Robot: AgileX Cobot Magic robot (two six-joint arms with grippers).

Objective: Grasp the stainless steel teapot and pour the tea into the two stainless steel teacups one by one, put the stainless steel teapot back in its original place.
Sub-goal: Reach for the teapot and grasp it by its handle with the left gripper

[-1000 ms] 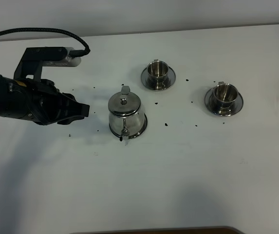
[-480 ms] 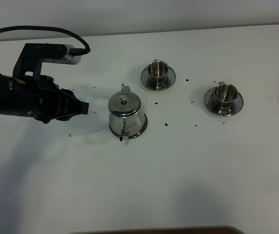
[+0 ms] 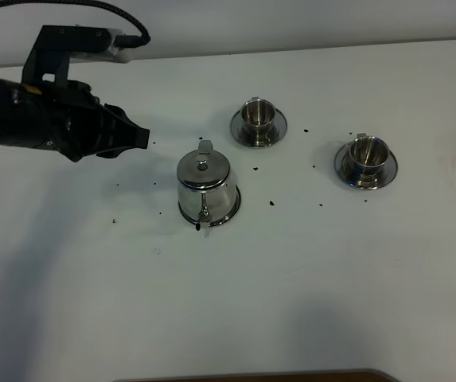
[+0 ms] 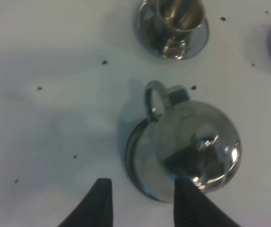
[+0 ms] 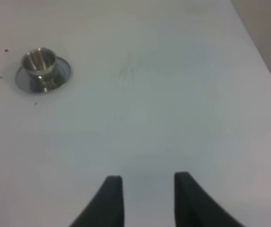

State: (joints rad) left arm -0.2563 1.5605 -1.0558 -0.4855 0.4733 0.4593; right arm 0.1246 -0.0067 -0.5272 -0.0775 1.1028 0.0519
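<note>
The stainless steel teapot stands upright at the middle of the white table, spout toward the front. The two stainless steel teacups stand on their saucers behind and to the right of it. My left gripper hovers left of the teapot, open and empty. In the left wrist view the teapot lid, loop handle and base rim lie just past my open left gripper. My right gripper is open and empty over bare table, far from the right teacup.
Small dark specks are scattered on the table around the teapot and cups. The far table edge meets the wall at the back. A dark edge shows at the bottom of the exterior view.
My left arm has moved toward the back of the table, its gripper now level with the teapot's handle side. The teapot and cups have not moved.
</note>
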